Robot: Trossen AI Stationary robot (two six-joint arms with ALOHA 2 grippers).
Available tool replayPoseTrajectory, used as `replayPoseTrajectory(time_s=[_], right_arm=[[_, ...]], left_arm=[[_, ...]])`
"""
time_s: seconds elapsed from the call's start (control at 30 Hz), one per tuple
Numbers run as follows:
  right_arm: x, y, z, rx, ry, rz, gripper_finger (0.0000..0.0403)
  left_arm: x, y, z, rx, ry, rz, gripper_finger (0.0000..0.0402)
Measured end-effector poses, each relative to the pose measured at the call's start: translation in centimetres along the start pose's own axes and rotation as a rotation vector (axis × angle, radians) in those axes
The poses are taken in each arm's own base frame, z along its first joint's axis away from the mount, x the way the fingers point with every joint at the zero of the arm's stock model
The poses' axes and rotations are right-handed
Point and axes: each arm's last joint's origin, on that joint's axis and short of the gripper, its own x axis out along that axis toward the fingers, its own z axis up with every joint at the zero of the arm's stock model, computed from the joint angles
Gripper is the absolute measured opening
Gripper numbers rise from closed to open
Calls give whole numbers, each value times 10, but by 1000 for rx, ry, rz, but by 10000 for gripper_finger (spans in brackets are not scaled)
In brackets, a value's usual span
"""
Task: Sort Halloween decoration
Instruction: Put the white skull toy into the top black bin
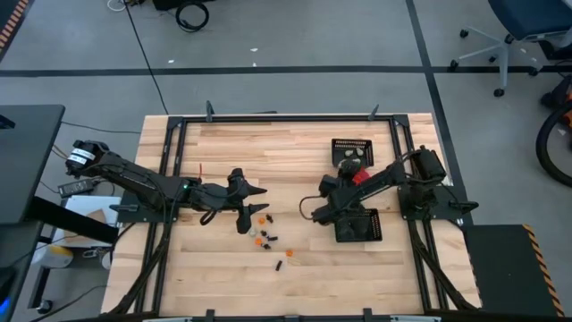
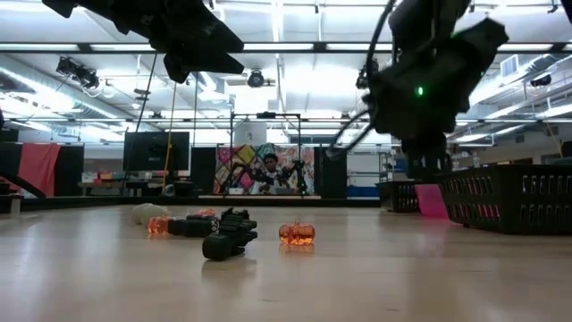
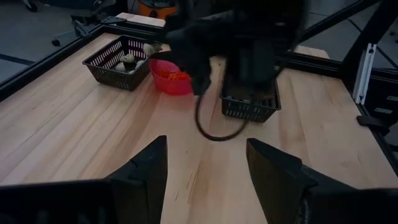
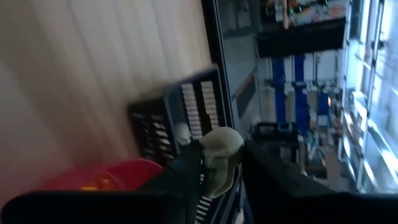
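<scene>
Two mesh trays (image 1: 351, 149), one red bowl (image 1: 359, 174), scattered trinkets (image 1: 268, 238) on wooden desk (image 1: 295, 277).
Right tool (image 4: 219, 163) grasps one cream trinket (image 4: 219, 158); left tool (image 3: 207, 171), at 9 o'clock, released; workshop room behind.

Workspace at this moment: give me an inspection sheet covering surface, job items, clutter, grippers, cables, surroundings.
Surface: wooden table inside a black frame.
Job's things: small orange and black trinkets loose near the table's middle; a pale cream trinket between the right gripper's fingers.
Containers: two black mesh trays, the far tray and the near tray; pink-red bowl between them, orange pieces inside.
Clutter: nothing seen.
Grippers: left gripper open, above the loose trinkets, holding nothing; right gripper shut on the pale cream trinket, raised near the trays.
Cables: black cable looping off the right arm.
Surroundings: person seated far behind the table; office chair on the floor.
</scene>
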Motion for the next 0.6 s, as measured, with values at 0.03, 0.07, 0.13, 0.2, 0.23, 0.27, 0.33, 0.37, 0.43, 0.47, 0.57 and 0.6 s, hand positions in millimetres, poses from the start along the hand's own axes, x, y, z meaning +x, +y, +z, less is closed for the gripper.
replayPoseTrajectory(time_s=[0.03, 0.07, 0.13, 0.2, 0.23, 0.27, 0.33, 0.37, 0.43, 0.47, 0.57, 0.6], right_arm=[[4, 0, -2, -2, 14, -7, 110], [9, 0, -4, -6, 27, -14, 110], [16, 0, -7, -14, 38, -34, 110], [21, -1, -9, -21, 47, -50, 110], [23, -1, -10, -23, 54, -54, 110], [25, -2, -10, -24, 61, -57, 110], [29, -4, -10, -28, 75, -60, 110], [31, -4, -9, -31, 81, -61, 110], [34, -5, -9, -41, 92, -63, 110], [35, -6, -9, -43, 97, -63, 110], [39, -7, -7, -40, 109, -61, 110], [40, -6, -7, -41, 111, -54, 110]], left_arm=[[0, 0, 0, 0, 0, 0, 192], [0, 0, 0, 0, 0, 0, 192], [0, 0, 0, 0, 0, 0, 192], [0, 0, 0, 0, 0, 0, 192], [0, 0, 0, 0, 0, 1, 192], [0, 0, 0, 0, 0, 1, 192], [0, 0, 0, 0, 0, 1, 192], [0, 0, 0, 0, 0, 1, 192], [0, 0, 0, 0, 0, 1, 192], [0, 0, 0, 0, 0, 1, 192], [0, 0, 0, 1, 0, 1, 192], [0, 0, 0, 0, 0, 1, 192]])
